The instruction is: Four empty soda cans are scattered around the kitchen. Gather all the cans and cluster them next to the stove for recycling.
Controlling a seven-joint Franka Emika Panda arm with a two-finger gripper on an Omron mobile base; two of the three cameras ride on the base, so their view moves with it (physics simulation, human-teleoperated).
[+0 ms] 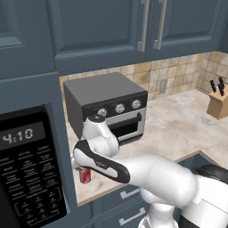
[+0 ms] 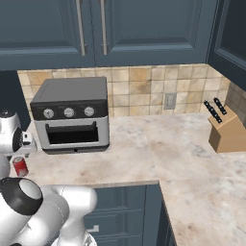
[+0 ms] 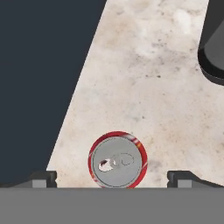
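Observation:
One red can (image 3: 117,159) with a silvery top stands upright on the marble counter, seen from straight above in the hand view. My gripper (image 3: 113,178) hangs over it, open, with one fingertip (image 3: 43,178) on each side of the can and clear of it. The same can (image 1: 84,174) sits near the counter's front left corner, partly behind my forearm, and appears as the can (image 2: 20,166) just below my hand at the left edge of the right base view. The stove is out of view.
A grey toaster oven (image 1: 109,107) stands at the back, close behind the can; its dark corner (image 3: 214,48) is nearby. A tall dark panel with a microwave (image 1: 26,164) borders the can's left side. A knife block (image 2: 223,129) sits far right.

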